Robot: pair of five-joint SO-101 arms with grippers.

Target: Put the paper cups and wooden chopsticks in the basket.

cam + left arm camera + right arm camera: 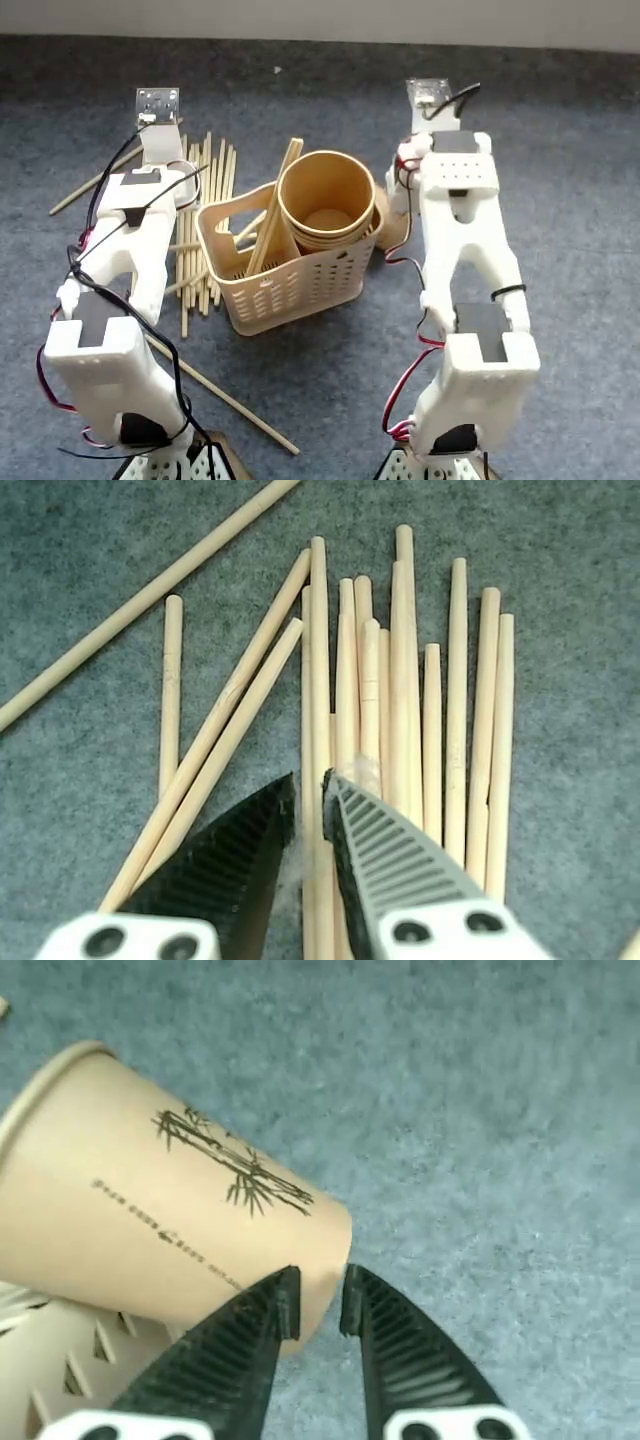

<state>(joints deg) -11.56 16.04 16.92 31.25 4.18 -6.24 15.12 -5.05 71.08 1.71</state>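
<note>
A cream plastic basket stands mid-table, holding a stack of paper cups and two upright chopsticks. To its left lies a pile of loose wooden chopsticks. My left gripper is down on the pile, partly open around one chopstick that runs between its jaws. Another paper cup lies on its side against the basket wall, right of the basket. My right gripper is opening at that cup's base rim.
One long chopstick lies diagonally near the front, by the left arm's base. Another stray one lies at the far left. Grey carpet covers the table. Metal brackets sit on my grippers.
</note>
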